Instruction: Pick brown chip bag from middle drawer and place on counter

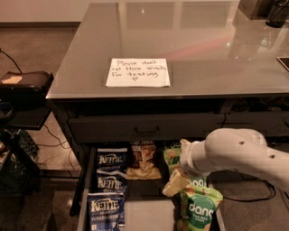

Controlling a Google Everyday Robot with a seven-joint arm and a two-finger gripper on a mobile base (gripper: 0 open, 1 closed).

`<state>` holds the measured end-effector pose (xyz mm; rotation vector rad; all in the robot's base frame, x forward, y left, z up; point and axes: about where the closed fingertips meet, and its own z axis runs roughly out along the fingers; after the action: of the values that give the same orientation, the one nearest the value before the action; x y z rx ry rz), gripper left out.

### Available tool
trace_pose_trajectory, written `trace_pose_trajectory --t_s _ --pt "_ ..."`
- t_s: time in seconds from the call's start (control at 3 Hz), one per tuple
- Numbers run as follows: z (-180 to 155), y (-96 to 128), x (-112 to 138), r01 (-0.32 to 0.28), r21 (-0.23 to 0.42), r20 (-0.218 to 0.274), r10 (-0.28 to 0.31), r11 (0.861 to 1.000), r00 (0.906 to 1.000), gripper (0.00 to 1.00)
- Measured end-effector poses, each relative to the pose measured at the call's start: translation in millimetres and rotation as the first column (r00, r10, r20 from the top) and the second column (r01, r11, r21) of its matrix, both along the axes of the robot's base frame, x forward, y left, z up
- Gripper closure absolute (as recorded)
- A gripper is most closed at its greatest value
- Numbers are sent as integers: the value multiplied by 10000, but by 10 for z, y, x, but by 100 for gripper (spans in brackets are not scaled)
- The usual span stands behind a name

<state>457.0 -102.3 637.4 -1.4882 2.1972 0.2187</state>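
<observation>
1. We see the counter (189,40) from its near edge, a glossy grey top with a handwritten paper note (138,72) lying close to that edge, left of its middle.
2. Below the near edge there is a closed dark drawer front (146,128) with a recessed handle. Beneath it the middle drawer (146,212) stands pulled out toward us.
3. The brown chip bag (143,160) lies flat at the back of the middle drawer, just under the drawer front and roughly below the note. Nothing is gripping it.
4. Three blue Kettle bags (111,159) lie in a column along the drawer's left side, just beside the brown chip bag.
5. Green dang bags (199,208) fill the drawer's right side, one at the back and one nearer to us.
6. The white arm (235,153) reaches in from below the counter's near right corner, and its hand (171,184) points down and to the left over the drawer.
7. The hand hangs between the brown chip bag and the dang bags, close to the brown bag's lower right corner. We cannot tell whether it touches any bag.
8. The hand is spread apart.
9. A dark object (276,13) stands at the counter's far right corner.
</observation>
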Motion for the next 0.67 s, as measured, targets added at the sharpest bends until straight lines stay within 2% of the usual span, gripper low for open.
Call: trace_pose_trajectory --t_s 0.33,0.67 --pt "-505 102 220 538 810 134 -550 9953 9984 0" --pt "-507 102 220 538 812 134 -551 9952 9984 0"
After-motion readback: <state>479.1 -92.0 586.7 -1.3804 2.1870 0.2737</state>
